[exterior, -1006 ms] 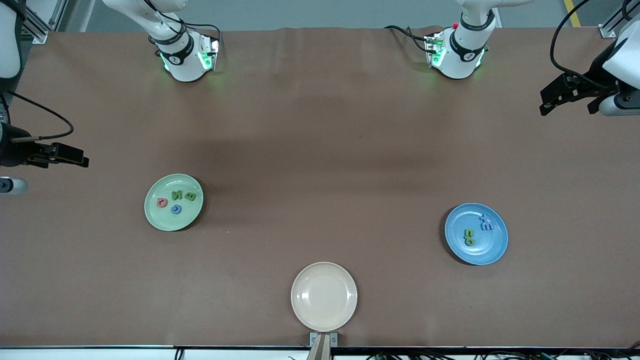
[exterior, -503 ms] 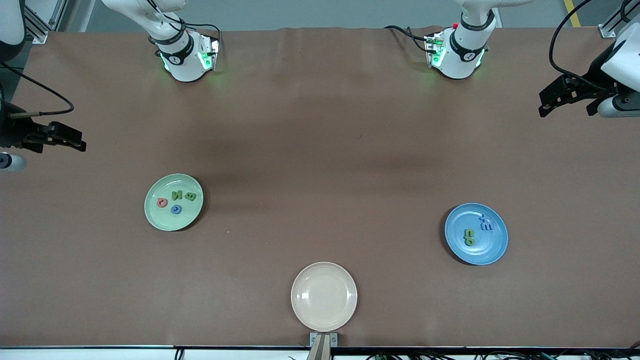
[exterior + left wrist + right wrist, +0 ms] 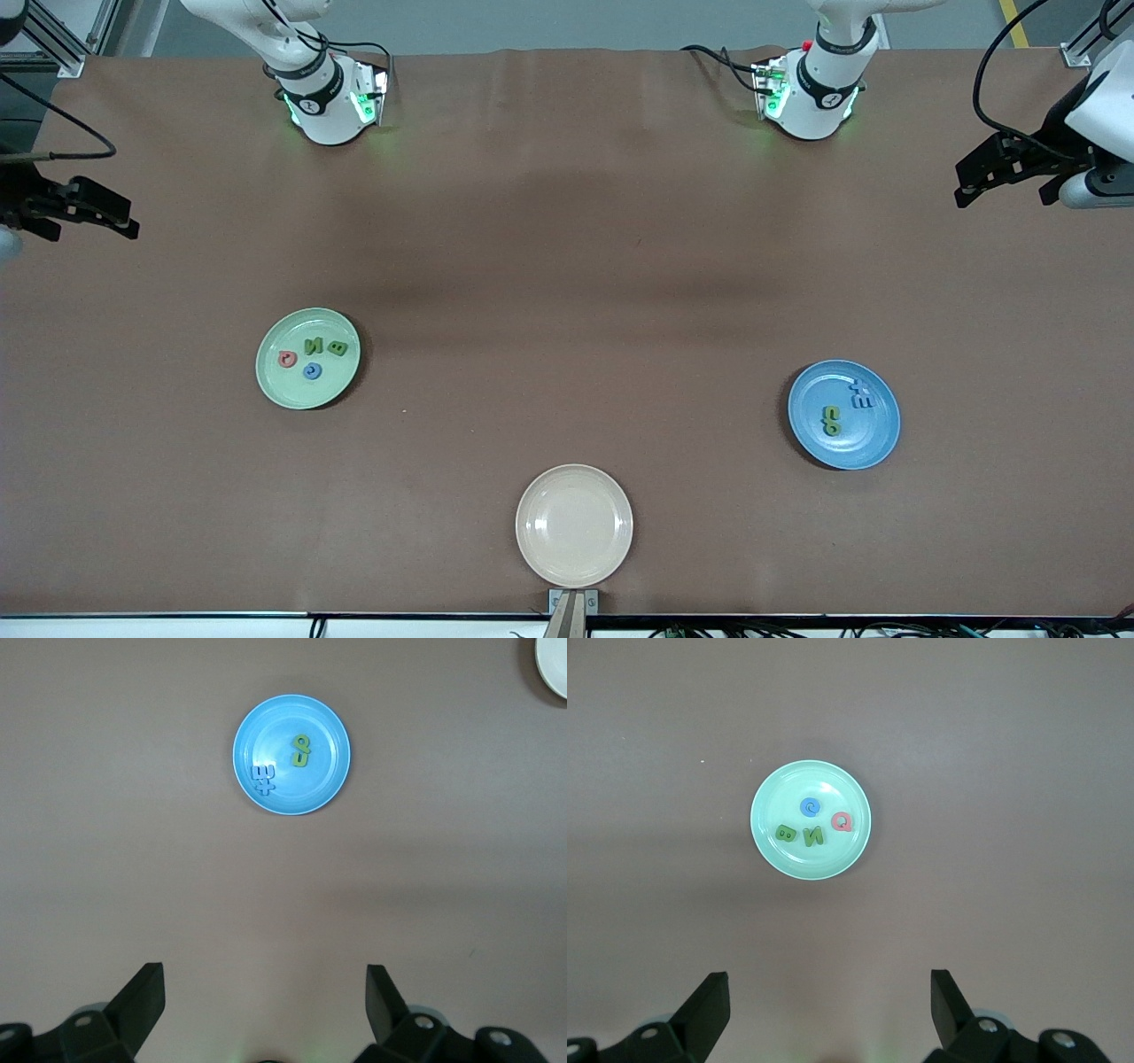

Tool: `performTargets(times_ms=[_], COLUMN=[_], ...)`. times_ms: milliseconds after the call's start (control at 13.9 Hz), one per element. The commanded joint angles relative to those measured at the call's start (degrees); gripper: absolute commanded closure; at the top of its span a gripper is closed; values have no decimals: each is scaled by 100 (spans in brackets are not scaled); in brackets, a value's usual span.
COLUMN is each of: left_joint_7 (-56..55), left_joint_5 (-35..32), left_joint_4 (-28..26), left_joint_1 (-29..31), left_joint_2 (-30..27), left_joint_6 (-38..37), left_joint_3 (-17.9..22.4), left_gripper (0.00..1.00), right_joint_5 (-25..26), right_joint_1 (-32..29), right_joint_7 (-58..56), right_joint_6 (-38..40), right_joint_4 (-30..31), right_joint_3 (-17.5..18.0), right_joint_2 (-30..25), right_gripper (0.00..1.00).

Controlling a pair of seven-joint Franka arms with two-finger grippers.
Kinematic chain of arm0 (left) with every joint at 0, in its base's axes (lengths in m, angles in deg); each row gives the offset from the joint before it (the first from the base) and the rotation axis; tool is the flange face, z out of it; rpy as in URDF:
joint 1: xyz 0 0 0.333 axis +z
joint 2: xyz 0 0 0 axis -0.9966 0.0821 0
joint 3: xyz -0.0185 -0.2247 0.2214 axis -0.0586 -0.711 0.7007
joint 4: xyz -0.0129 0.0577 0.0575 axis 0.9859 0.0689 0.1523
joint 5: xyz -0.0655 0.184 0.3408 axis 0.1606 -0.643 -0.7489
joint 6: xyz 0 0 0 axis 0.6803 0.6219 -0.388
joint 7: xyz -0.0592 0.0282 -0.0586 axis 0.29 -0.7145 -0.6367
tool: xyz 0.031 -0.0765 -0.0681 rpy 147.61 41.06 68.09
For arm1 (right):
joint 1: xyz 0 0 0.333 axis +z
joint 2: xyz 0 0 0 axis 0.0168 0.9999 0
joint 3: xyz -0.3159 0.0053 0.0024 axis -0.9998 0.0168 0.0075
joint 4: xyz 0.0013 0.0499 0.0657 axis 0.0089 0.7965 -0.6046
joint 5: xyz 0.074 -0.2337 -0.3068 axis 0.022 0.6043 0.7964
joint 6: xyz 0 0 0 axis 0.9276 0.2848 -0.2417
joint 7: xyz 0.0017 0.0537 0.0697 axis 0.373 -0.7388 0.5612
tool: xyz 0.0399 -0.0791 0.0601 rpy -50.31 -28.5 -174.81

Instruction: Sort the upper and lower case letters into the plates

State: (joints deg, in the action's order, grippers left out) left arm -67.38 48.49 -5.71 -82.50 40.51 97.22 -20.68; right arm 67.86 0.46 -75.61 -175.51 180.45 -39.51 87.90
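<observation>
Letters are lying in two plates on the brown counter (image 3: 567, 266). We are seeing a cream plate (image 3: 574, 525) resting bare at the counter's edge nearest the front camera, between the two coloured plates and well apart from both; nothing is standing between either gripper and its plate.

We are viewing the pale green plate (image 3: 307, 358) toward the right arm's end of the counter. It is carrying four letters: a red Q (image 3: 287, 359), a blue G (image 3: 312, 371), a green N (image 3: 314, 346) and a green B (image 3: 337, 348), lying close together yet apart.

We are viewing the blue plate (image 3: 843, 414) toward the left arm's end. It is holding green letters (image 3: 831, 419) lying touching near its middle and blue letters (image 3: 861, 396) beside its rim; we cannot tell which letters they are.

We are seeing the right gripper (image 3: 84, 208) hanging over the counter's end by the right arm, and the left gripper (image 3: 1001, 170) over the other end. Each wrist view is showing its fingers (image 3: 704, 1014) (image 3: 142, 1005) spread wide, holding nothing, with its plate well apart.
</observation>
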Motion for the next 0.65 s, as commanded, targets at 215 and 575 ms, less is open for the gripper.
performTargets(times_ms=[215,575], left_joint_7=[-39,-56], left_joint_5=[72,63], left_joint_4=[50,50], left_joint_1=[-51,-51], left_joint_2=[17,44], left_joint_6=[26,26], left_joint_3=[-87,-202], left_gripper=[0,0], right_joint_5=[9,-18], right_joint_1=[-20,-20], right_joint_7=[49,58], right_joint_6=[49,120], right_joint_4=[379,264], right_joint_3=[20,38], right_joint_2=[-641,-598], right_gripper=[0,0])
